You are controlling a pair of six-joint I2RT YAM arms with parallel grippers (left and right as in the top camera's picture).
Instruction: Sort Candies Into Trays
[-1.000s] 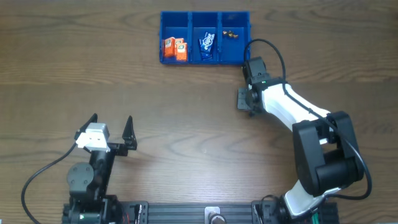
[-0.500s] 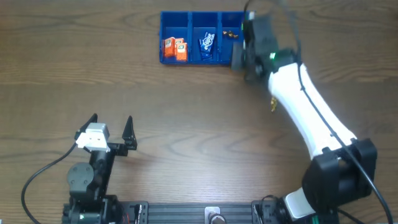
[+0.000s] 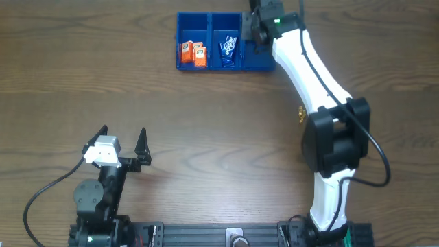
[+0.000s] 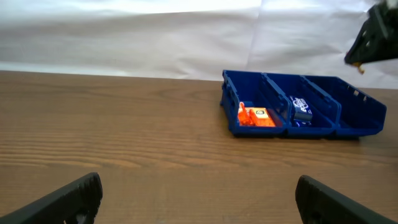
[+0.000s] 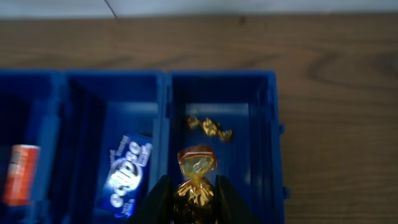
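A blue three-compartment tray lies at the far middle of the table. Its left bin holds orange candies, its middle bin a blue packet, and its right bin gold-wrapped candies. My right gripper hangs above the right bin, shut on a gold-wrapped candy. The left wrist view has it high above the tray's right end, the right gripper with the candy dangling. One gold candy lies on the table right of centre. My left gripper stands open near the front left, holding nothing.
The right arm stretches from its base across the right side of the table up to the tray. Bare wood surrounds the tray on the left and in the middle. White sheeting backs the table's far edge.
The right arm rose from the table in front of the tray's right end and swung up over the tray's right bin with the gold candy. The left arm stayed still.
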